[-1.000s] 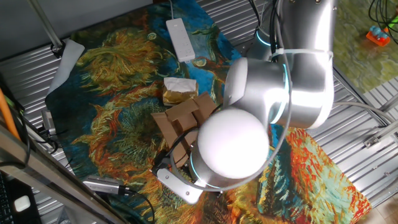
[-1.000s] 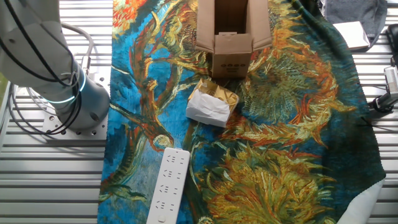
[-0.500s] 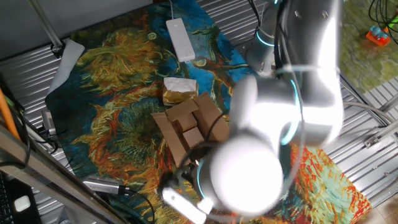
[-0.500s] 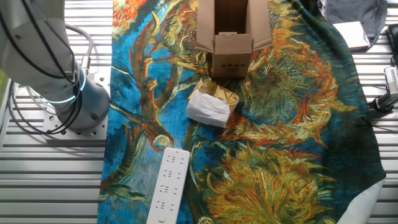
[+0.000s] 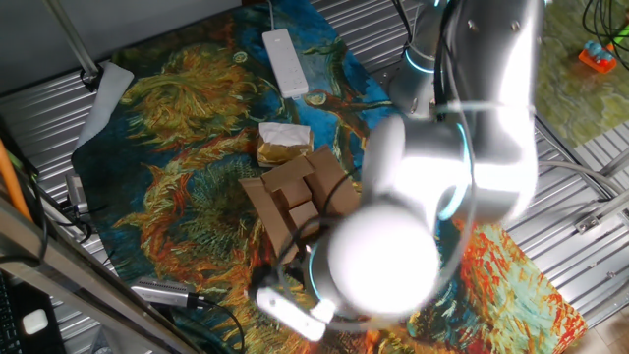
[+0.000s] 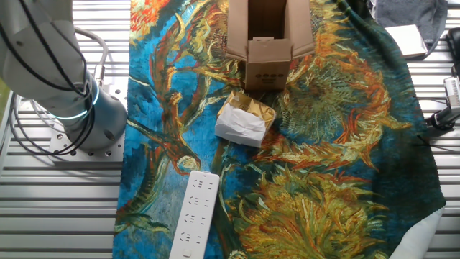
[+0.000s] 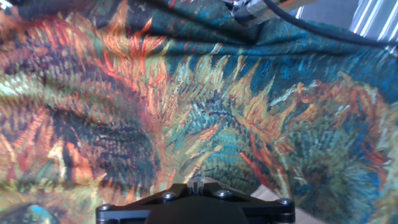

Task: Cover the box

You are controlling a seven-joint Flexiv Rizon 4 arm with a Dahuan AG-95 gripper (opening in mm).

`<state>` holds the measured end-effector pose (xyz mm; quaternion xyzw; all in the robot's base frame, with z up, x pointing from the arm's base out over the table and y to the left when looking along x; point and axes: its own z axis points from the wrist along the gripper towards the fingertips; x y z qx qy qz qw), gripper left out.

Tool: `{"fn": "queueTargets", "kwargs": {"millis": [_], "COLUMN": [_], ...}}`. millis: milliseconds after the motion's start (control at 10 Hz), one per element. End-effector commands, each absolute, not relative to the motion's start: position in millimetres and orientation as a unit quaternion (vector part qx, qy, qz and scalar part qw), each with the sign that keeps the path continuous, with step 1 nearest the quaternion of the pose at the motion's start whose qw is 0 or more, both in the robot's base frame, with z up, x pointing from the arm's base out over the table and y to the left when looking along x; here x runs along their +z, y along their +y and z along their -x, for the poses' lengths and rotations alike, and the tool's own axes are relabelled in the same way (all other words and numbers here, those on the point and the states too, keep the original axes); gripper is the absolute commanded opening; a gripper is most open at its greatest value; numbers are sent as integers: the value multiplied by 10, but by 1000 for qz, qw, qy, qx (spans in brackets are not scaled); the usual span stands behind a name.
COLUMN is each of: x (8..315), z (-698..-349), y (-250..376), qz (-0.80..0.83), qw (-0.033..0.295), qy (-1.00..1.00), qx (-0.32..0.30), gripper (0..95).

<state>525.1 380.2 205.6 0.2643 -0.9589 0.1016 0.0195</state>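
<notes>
The box is a small brown cardboard carton with its flaps spread open, in the middle of the patterned cloth; small cardboard blocks show at its opening. The arm's big silver joint hangs over its near right side. The box also shows open at the top edge of the other fixed view. My gripper shows as a black housing at the bottom of the hand view, above the cloth; its fingers are closed. The arm's big joint mostly hides it in one fixed view; the other leaves it out.
A crumpled white-and-tan paper packet lies just beyond the box; it also shows in the other fixed view. A white power strip lies farther off. Cables run across the top of the hand view. The arm base stands at the far right of the cloth.
The arm's big joint has swung toward the near right, uncovering more of the box. The box, packet and power strip have not moved.
</notes>
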Motion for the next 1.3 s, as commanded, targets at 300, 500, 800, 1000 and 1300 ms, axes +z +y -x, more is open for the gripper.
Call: {"fn": "queueTargets", "kwargs": {"millis": [300,500,800,1000,1300], "x": [1930,1905,1843,1792,1724], "z": [-5296,-5301,-5314,-5325,-5339], "y": [3797,3789,3768,3751,3732], "qz": [-280,-283,-287,-288,-291], "qw": [35,36,37,38,42], "qy": [-954,-953,-951,-951,-948], "qx": [103,103,105,107,120], "gripper": [380,380,380,380,380]}}
